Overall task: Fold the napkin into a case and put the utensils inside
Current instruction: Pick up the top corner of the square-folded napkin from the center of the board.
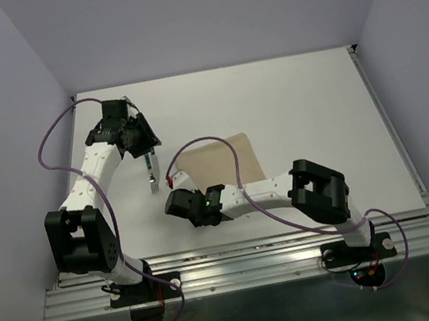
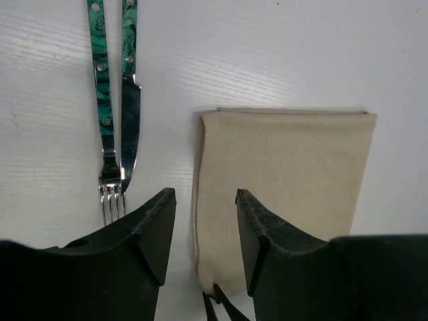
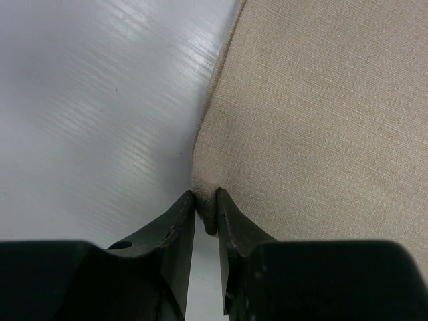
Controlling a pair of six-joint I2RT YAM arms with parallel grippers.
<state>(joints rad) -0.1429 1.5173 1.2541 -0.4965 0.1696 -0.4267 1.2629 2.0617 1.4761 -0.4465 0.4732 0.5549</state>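
Observation:
The beige napkin [image 1: 220, 168] lies folded into a flat rectangle [image 2: 287, 174] at mid-table. My right gripper [image 1: 177, 185] is shut on its near-left corner, and the cloth bunches between the jaws [image 3: 206, 210]. The weave of the napkin [image 3: 321, 120] fills the right half of the right wrist view. The utensils, a fork [image 2: 107, 134] and a knife [image 2: 130, 127] with green marbled handles, lie side by side left of the napkin [image 1: 151, 176]. My left gripper [image 1: 146, 142] hovers just beyond them, open and empty [image 2: 206, 227], with the napkin's left edge showing between its jaws.
White table [image 1: 314, 110] with grey walls around it. An aluminium rail [image 1: 250, 266] runs along the near edge by the arm bases. A purple cable [image 1: 236, 165] from the right arm arches over the napkin.

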